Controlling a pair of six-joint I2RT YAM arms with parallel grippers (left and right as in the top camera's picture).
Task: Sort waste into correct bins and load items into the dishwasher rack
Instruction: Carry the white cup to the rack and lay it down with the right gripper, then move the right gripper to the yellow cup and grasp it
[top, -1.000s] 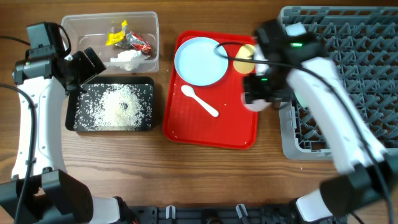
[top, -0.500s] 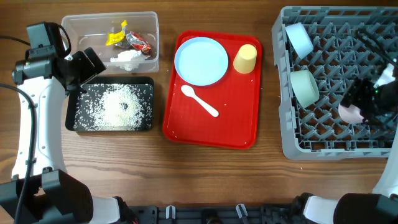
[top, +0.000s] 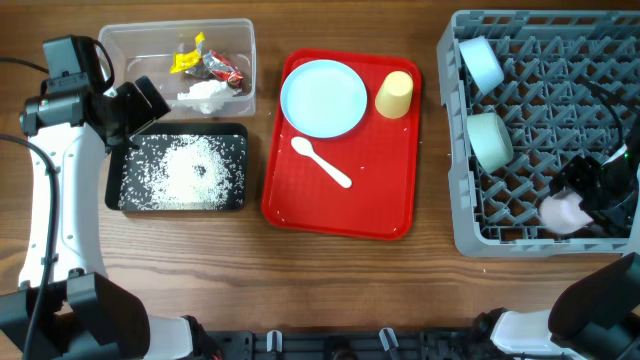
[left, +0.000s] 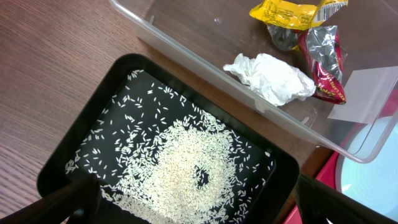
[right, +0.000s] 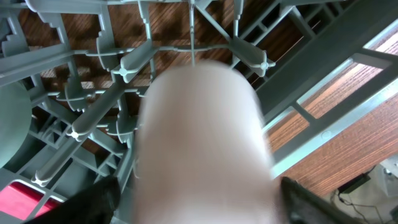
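My right gripper (top: 585, 200) is opening and letting go of the whitish cup (top: 562, 211) in the front part of the grey dishwasher rack (top: 460, 130); the cup fills the right wrist view (right: 202, 146). Two pale blue-green bowls (top: 482, 62) (top: 490, 140) stand in the rack's left side. The pale blue plate (top: 323, 97), the yellow cup (top: 395, 94) and the white spoon (top: 320, 161) lie on the red tray (top: 380, 200). My left gripper (top: 135, 105) is open and empty above the black tray's (top: 240, 165) rice (left: 180, 162). The clear tub (top: 240, 40) holds wrappers (left: 292, 15) and a tissue wad (left: 270, 78).
The red tray lies between the bins and the rack. Bare wooden table runs along the front edge (top: 330, 280). The rack's pegs (right: 130, 65) stand close around the whitish cup.
My right arm swung from the red tray's right edge across to the rack with the whitish cup, then lowered it toward the rack's front. The left arm has not moved.
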